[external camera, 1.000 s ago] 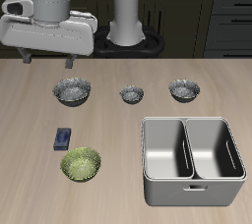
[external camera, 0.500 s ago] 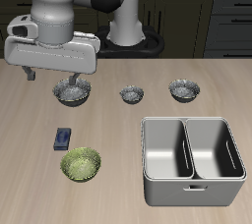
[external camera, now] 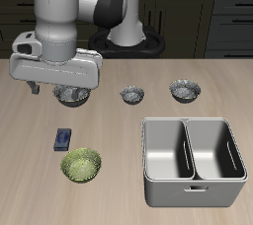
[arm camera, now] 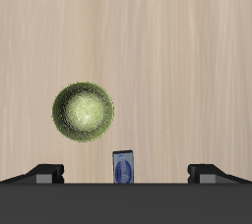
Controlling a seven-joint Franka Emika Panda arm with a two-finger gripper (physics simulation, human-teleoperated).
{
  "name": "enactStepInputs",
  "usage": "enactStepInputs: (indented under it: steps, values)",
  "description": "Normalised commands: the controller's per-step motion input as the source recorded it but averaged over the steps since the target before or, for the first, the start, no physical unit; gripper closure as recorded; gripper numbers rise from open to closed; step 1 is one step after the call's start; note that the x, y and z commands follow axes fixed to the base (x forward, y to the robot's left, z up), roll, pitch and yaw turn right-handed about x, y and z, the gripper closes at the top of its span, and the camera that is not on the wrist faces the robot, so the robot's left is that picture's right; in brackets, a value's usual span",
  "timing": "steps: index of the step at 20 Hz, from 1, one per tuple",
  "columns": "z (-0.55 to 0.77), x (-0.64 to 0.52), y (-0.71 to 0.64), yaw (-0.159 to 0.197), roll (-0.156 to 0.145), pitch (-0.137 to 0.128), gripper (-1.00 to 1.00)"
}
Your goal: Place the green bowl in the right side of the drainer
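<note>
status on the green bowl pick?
Gripper open, empty, above the table. Green bowl untouched near the front edge, small blue object beside it. Drainer empty, path clear.

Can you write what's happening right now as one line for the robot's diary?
phase: approach | gripper: open, empty, above table | green bowl: on table near front edge, beside small blue object | drainer: both compartments empty

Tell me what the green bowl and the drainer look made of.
The green bowl looks like translucent yellow-green glass: mottled, textured surface, also in the wrist view. The drainer looks like light-grey brushed metal, with soft reflections on its inner walls. Both are renders, so uncertain.
</note>
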Motion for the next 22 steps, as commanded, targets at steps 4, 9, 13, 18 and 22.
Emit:
enactStepInputs:
  steps: [4,9,13,18,22]
  values:
    - [-0.34,0.12,0.03,-0.035,0.003,0.034,-1.00]
    - [-0.35,0.11,0.03,-0.004,0.000,0.016,-1.00]
    - [-0.38,0.09,0.03,-0.007,0.000,0.031,-1.00]
    - [-0.28,0.11,0.03,-0.015,0.000,0.030,-1.00]
    - [-0.46,0.07,0.04,-0.012,0.013,0.043,-1.00]
